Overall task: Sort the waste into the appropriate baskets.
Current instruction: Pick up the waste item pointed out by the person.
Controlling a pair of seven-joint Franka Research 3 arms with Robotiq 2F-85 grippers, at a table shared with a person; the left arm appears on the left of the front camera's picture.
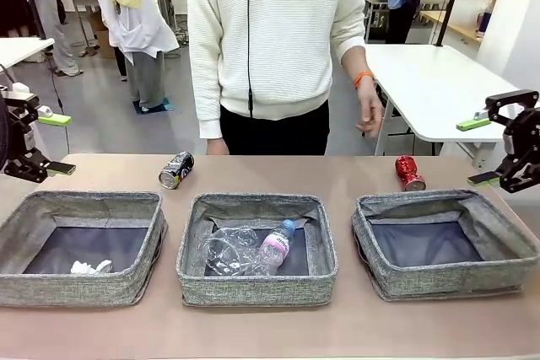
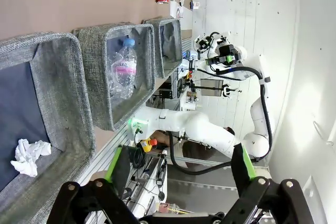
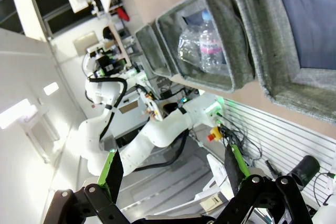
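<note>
Partly done: the paper ball point(image 1: 90, 267) lies in the lower-left basket point(image 1: 84, 288), the bottle point(image 1: 277, 246) and cup point(image 1: 226, 250) in the middle basket point(image 1: 253, 288). Still to sort, I judge: the black-silver can point(image 1: 175, 169) upper left and the red can point(image 1: 410, 173) upper right, both on the tabletop point(image 1: 270, 326). The left gripper point(image 1: 57, 145) and right gripper point(image 1: 478, 151) have their fingers spread, holding nothing

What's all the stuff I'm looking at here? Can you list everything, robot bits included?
baskets: three, grey fabric, in a row on the table: left basket, middle basket, right basket
paper ball: one, white, in the left basket
bottle: one, clear with pink label and blue cap, lying in the middle basket
cup: one, clear, beside the bottle
black-silver can: one, on the table behind the left and middle baskets
red can: one, behind the right basket
table: one, tan
person: one, white sweater, far side
left gripper: black, green pads, open, far left
right gripper: same colours, open, far right
</note>
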